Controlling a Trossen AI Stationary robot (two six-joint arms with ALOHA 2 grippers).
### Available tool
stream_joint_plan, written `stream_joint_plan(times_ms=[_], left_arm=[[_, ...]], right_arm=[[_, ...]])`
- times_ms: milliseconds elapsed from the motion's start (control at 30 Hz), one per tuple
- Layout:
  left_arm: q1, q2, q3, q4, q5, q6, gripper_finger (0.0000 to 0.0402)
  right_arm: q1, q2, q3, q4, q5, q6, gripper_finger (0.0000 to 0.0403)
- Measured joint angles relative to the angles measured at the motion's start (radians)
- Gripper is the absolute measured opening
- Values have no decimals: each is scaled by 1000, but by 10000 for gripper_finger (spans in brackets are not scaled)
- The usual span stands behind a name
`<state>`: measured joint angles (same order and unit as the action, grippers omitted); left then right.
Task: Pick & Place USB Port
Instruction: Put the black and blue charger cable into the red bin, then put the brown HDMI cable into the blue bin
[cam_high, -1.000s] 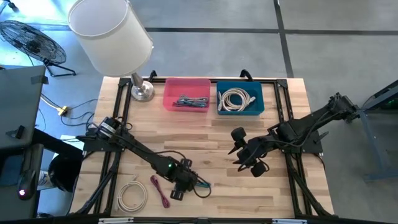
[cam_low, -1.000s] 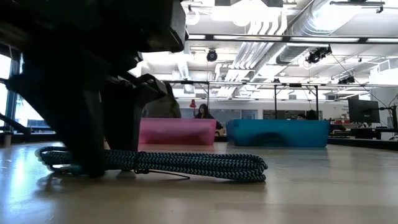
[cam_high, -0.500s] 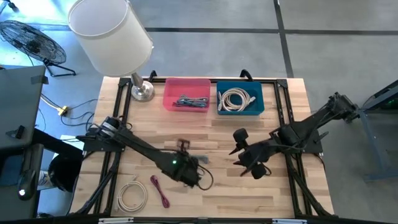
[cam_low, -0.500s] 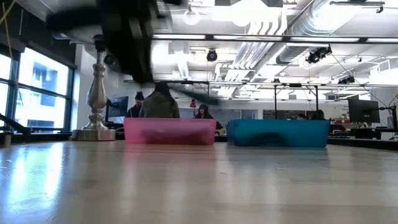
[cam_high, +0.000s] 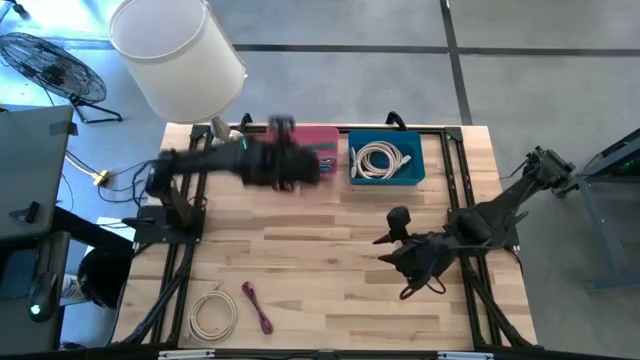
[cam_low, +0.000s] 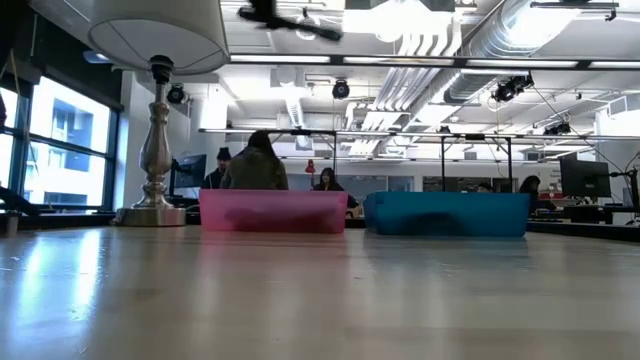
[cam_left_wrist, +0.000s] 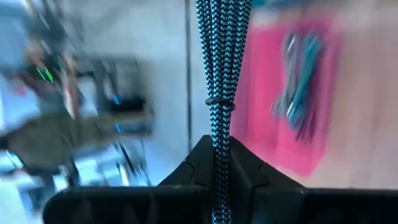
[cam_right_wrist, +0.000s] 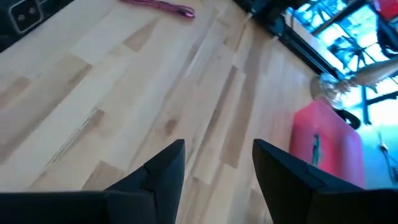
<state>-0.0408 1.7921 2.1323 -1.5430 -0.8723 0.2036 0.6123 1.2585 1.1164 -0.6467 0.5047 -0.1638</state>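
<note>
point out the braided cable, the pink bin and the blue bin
braided cable (cam_left_wrist: 219, 74): left wrist view, on the bundle above its tie.
pink bin (cam_low: 272, 211): low view, on its front wall.
blue bin (cam_high: 387, 179): high view, on its near rim.

Open table centre; lamp and left arm crowding pink bin.

Braided cable, pale wood table
</note>
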Motion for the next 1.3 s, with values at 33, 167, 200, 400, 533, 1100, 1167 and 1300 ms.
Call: stream_joint_plan(times_ms=[33,167,200,400,533,1100,1167,1300], left_arm=[[50,-6,0,-16,25,8,13],[238,7,-19,1,155,105,13],[277,14,-43,39,189,140,13],[446,22,-298,332,470,295,13],[498,23,-494,514,584,349,13],[532,21,-648,676,711,258,168],[524,21,-621,639,711,245,191],[516,21,-492,419,715,160,209]], right_arm=[[0,-4,0,-3,16,5,181],[6,-9,0,-41,67,11,181],[6,-9,0,-50,78,11,181],[-3,-10,0,-83,115,11,181],[-12,-10,0,-101,119,11,181],[-83,-10,0,-112,108,29,181],[-83,-10,0,-112,97,30,181],[-81,-10,0,-112,90,33,181]])
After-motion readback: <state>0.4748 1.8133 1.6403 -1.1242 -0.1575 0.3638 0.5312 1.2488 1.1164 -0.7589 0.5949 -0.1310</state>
